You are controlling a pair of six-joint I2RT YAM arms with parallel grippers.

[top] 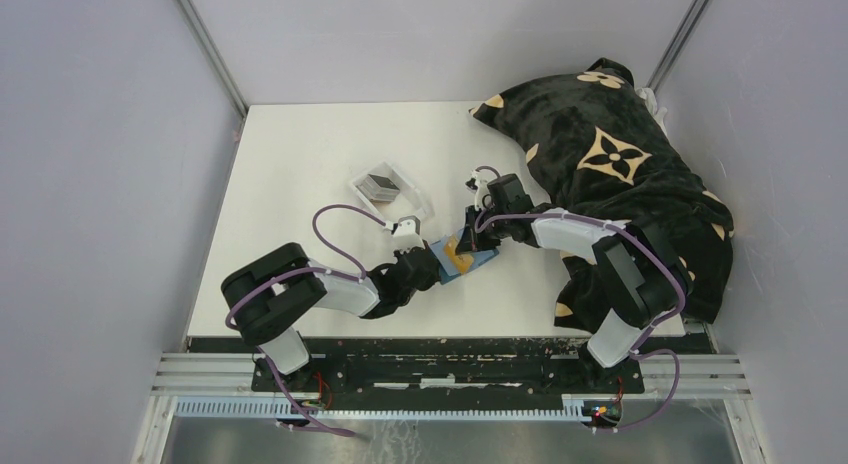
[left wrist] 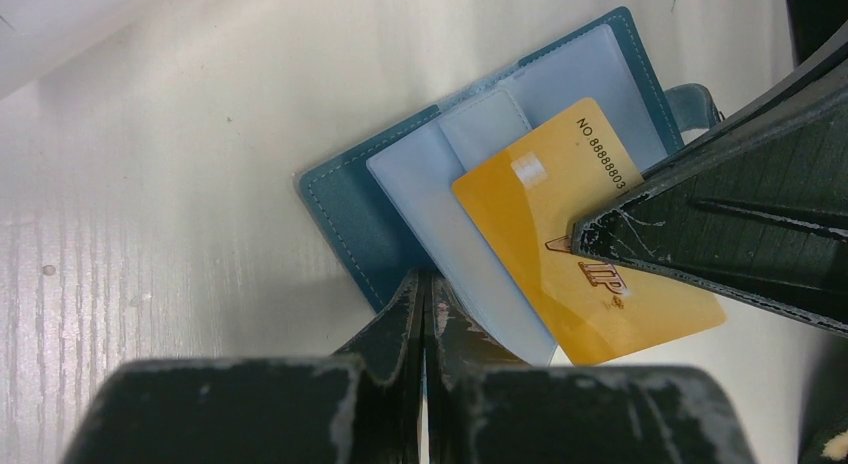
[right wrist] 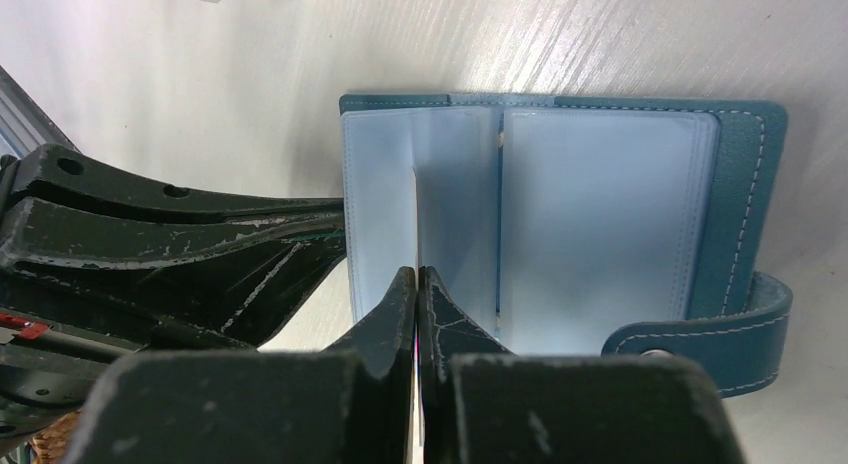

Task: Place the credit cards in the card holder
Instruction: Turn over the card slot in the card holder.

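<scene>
Left gripper clenched on near edge of clear sleeve of teal card holder, which lay open on white table. Right gripper pinched gold credit card, tilted over sleeves. Beyond: dark credit cards sat in clear tray. Black flower-print blanket lay far right.

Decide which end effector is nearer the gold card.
Right. The right end effector is shut on the gold card itself. The left end effector is closed at the edge of the teal card holder, just beside the card.
</scene>
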